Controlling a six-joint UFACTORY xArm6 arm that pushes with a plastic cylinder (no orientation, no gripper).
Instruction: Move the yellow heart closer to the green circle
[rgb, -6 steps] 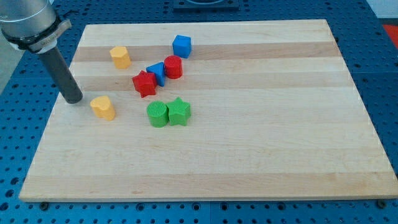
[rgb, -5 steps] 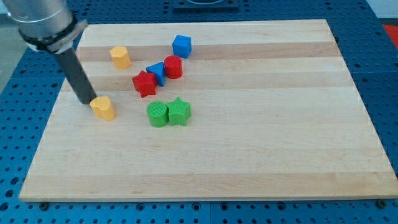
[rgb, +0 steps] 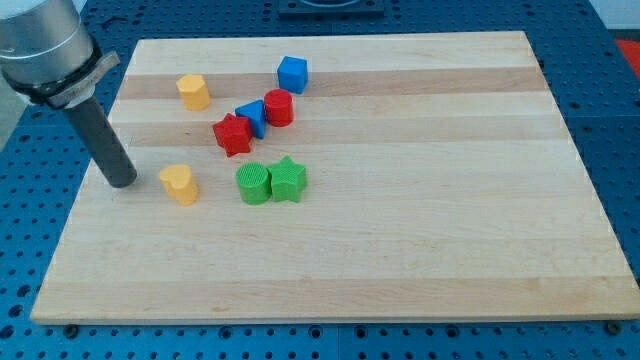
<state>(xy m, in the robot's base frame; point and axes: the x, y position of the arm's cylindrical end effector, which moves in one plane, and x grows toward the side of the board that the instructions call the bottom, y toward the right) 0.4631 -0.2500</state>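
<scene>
Yellow heart (rgb: 180, 185) sits just left of the green circle (rgb: 253, 184), a small gap between them; my tip (rgb: 122, 182) rests apart on the heart's left.

I have no fingers to open or close, only a bare rod. The heart looks light, rigid and easy to slide, so I'd press its left flank. Its point seems to face the view's bottom; no clear long axis.

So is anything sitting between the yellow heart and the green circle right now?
Nothing: in the camera view only bare board separates the yellow heart from the green circle. My tip stands apart on the heart's far side, toward the view's left.
</scene>
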